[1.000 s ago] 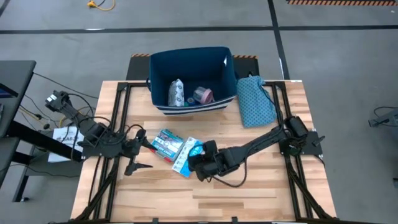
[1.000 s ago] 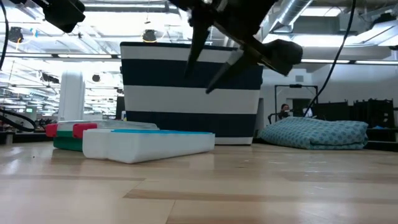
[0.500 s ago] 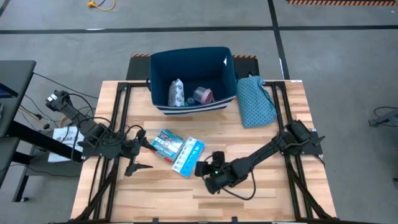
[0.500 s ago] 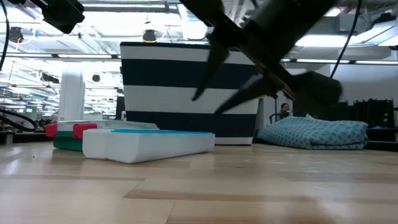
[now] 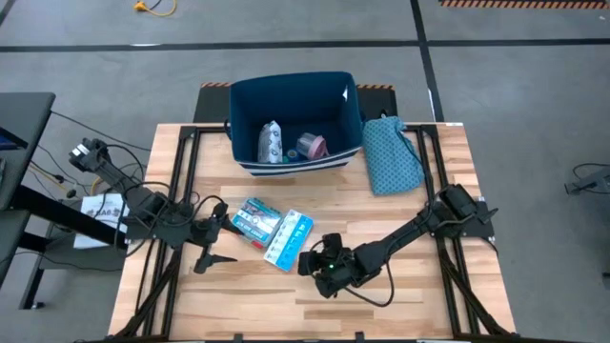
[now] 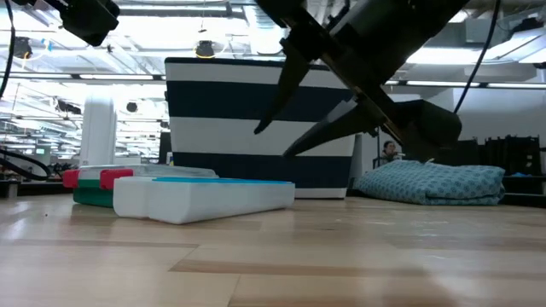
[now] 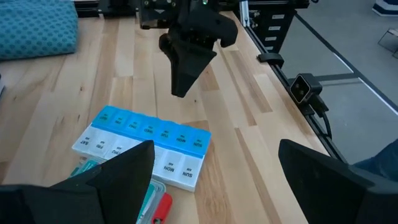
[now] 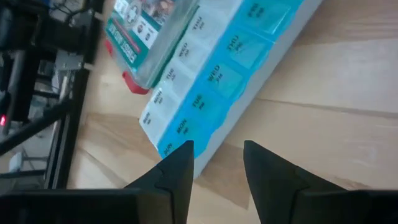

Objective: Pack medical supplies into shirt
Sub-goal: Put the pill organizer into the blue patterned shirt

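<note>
A blue-and-white pill organiser (image 5: 289, 238) lies flat on the table, with a teal-and-red first-aid box (image 5: 254, 218) against its left side. Both also show in the right wrist view, the organiser (image 8: 211, 81) and the box (image 8: 146, 34). My right gripper (image 5: 307, 259) is open, just off the organiser's near right end and above the table (image 6: 271, 142), touching nothing. My left gripper (image 5: 224, 238) is wide open left of the box, pointing at it (image 7: 216, 149). A folded teal patterned shirt (image 5: 391, 154) lies at the far right.
A navy bin with white stripes (image 5: 295, 81) stands at the far middle. It holds a white printed pouch (image 5: 270, 143) and a pink-and-teal roll (image 5: 310, 146). Black frame rails run along the table's left and right sides. Bare wood lies along the near edge.
My right gripper has drawn back from the pill organiser toward the table's near edge and sunk lower, staying open. My left gripper has barely moved, staying left of the first-aid box. The organiser and the box have stayed in place.
</note>
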